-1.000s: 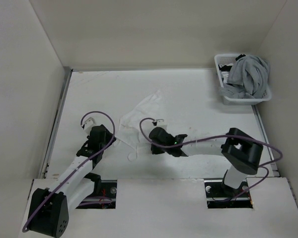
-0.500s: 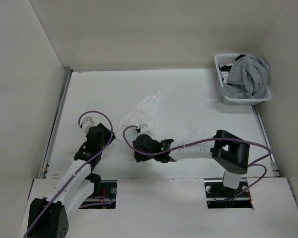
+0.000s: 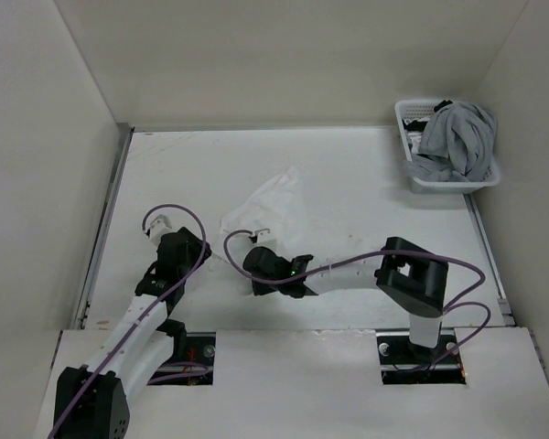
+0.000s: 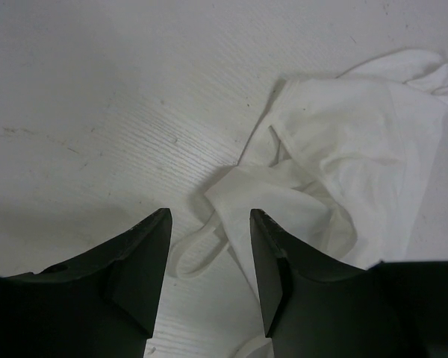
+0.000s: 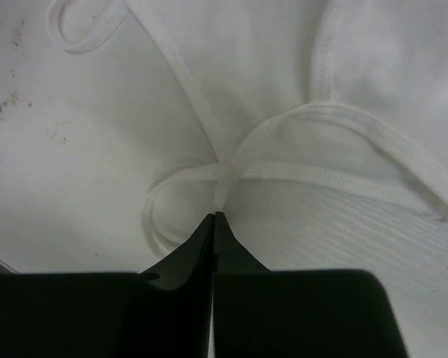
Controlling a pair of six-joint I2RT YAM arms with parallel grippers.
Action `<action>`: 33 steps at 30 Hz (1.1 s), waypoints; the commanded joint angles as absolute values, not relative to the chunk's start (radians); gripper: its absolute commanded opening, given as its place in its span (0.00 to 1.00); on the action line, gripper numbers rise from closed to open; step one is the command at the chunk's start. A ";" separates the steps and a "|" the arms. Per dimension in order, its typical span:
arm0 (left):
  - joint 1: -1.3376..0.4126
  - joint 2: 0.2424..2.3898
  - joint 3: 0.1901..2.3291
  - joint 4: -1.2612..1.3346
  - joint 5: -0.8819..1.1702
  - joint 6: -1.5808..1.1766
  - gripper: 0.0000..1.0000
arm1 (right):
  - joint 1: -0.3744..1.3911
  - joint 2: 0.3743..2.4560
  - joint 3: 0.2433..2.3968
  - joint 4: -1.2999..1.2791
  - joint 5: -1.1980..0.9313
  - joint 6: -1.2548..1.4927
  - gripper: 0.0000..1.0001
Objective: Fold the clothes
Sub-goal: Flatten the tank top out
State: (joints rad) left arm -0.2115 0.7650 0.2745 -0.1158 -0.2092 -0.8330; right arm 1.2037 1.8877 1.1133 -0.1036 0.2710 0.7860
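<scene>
Item 1, white garment [image 3: 267, 203]: thin, plain fabric, crumpled and unfolded, laid on the white table [image 3: 375, 219] a little left of centre in the top view, with a pointed end reaching toward the upper right and narrow strap loops trailing at its lower edge. Item 2, left gripper [image 4: 209, 216]: seen at the lower left of the top view, just left of the garment; its 2 fingers are held partly open over the garment's edge, nothing is clamped between them, and in the left wrist view 1 strap loop is seen on the table in the gap between the fingers. Item 3, right gripper [image 5: 214, 216]: placed at the garment's lower edge, below centre in the top view; its fingers are pressed together, and in the right wrist view the stitched hem and a strap loop are gathered exactly at the tip, where a pinch of fabric appears to be clamped. Item 4, white slatted basket [image 3: 412, 179]: set at the upper right corner of the table, well apart from both arms, and filled with grey garments [image 3: 456, 137].
</scene>
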 commanded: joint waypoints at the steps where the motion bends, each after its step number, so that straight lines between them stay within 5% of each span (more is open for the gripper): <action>1: -0.214 0.762 0.281 -0.086 -0.192 -0.815 0.45 | 1.161 1.784 1.027 -0.164 0.346 0.795 0.00; 8: -0.281 0.813 0.287 -0.087 -0.170 -0.781 0.45 | 1.075 1.465 0.804 -0.288 0.433 0.807 0.01; 20: -0.473 0.810 0.336 -0.273 -0.291 -0.864 0.40 | 0.981 1.333 0.726 -0.474 0.644 0.920 0.01; 26: -0.634 0.822 0.360 -0.360 -0.258 -0.928 0.28 | 0.972 1.333 0.703 -0.319 0.551 0.874 0.03; 33: -0.831 0.873 0.351 -0.371 -0.285 -1.052 0.39 | 0.970 1.335 0.689 -0.242 0.526 0.848 0.03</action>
